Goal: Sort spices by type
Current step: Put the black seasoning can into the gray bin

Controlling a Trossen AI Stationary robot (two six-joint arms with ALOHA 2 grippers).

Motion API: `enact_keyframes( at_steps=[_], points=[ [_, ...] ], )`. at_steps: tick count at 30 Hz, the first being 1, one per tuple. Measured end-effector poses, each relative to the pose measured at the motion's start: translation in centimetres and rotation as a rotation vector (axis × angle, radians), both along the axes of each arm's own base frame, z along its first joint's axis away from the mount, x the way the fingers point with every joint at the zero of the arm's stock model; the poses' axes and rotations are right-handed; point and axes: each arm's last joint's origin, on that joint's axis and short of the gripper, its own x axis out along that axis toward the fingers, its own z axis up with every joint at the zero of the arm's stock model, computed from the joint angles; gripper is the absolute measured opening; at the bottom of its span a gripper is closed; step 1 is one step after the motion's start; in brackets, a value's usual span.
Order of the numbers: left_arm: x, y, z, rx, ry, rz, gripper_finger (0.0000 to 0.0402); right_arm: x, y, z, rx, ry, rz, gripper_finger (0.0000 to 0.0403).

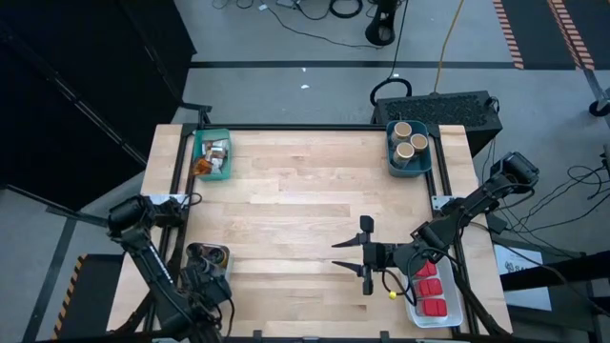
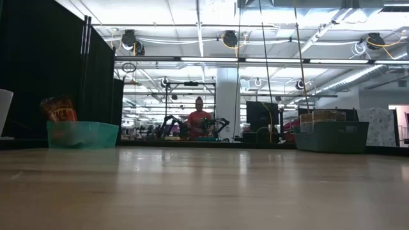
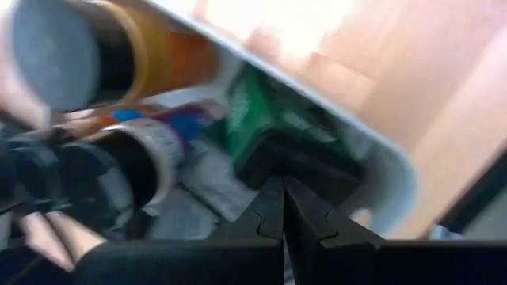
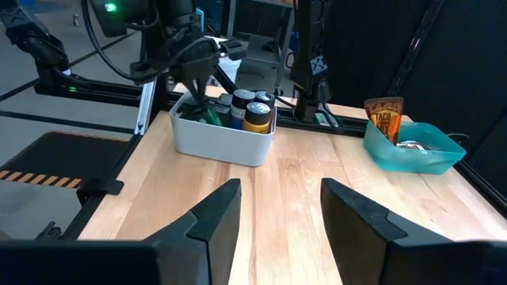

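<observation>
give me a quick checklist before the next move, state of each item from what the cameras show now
1. Left gripper free of load: ok, fingers shut with nothing between them, tips down in the white bin among the dark jars.
2. Right gripper free of load: ok, open and empty over bare table.
3. Red tins grouped: ok, all in the clear bin at the right near corner.
4. Tan cylinders grouped: ok, in the teal bin at the far right.
5. Packets grouped: ok, in the teal bin at the far left.
6. Loose spices left on the table: ok, none visible.
</observation>
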Motion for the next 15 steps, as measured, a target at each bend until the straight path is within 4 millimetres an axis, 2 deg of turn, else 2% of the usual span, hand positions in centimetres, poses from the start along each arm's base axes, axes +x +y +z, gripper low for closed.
enact_keyframes(
  at_steps=[9, 15],
  points=[
    [0.4, 1.5, 0.3, 0.106, 0.031, 0.014, 0.0003, 0.0, 0.0, 0.0, -0.001, 0.001, 0.000, 0.0160],
    [0.9, 1.8, 0.3, 0.111, 0.033, -0.017, 0.0003, 0.0, 0.0, -0.1, -0.006, 0.009, 0.000, 0.0160]
  ],
)
